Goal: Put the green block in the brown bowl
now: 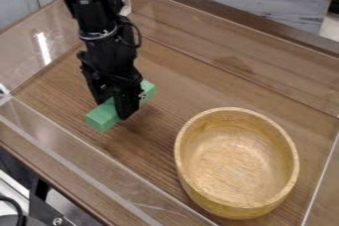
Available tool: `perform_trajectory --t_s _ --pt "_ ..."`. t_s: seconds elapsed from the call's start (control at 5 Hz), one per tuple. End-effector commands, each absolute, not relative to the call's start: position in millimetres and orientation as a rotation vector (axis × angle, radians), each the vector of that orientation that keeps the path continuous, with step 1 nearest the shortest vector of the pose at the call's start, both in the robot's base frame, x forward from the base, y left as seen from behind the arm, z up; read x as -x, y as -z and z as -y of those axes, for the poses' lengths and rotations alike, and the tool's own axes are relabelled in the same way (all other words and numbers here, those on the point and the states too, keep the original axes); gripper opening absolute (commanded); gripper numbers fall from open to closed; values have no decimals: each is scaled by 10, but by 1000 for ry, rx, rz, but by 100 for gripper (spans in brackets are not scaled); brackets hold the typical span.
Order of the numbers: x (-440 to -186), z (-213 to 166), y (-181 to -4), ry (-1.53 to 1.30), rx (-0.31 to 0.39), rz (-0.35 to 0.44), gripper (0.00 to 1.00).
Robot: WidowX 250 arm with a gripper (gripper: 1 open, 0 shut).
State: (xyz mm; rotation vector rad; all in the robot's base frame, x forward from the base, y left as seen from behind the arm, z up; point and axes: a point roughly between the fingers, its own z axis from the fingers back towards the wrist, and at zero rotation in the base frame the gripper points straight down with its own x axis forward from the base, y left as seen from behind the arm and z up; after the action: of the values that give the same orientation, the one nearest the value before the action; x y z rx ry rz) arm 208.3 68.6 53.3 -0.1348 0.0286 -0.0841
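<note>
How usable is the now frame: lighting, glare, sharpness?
In the camera view: soft, fairly even light; bright glare at the left edge of the table, washing out detail there; the black hand is so dark its parts merge, and it hides the middle of the block; the bowl reads clearly, with gentle shading inside; fine detail is limited by coarse resolution.

Open tabletop beyond the bowl (237, 164)

- green block (102, 117): plain bright green, elongated bar, lying diagonal to the bowl's left in the view, middle hidden
- brown bowl (237, 165): round, light tan, thick rim, upright, inside bare, well apart from the block
</note>
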Motion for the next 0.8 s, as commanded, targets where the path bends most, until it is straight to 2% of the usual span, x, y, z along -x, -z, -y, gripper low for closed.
perform_trajectory --t_s 0.0,0.6 --pt "-2206 -760 -624 70 118 24 0" --pt "-2233 -774 -594 48 135 24 0"
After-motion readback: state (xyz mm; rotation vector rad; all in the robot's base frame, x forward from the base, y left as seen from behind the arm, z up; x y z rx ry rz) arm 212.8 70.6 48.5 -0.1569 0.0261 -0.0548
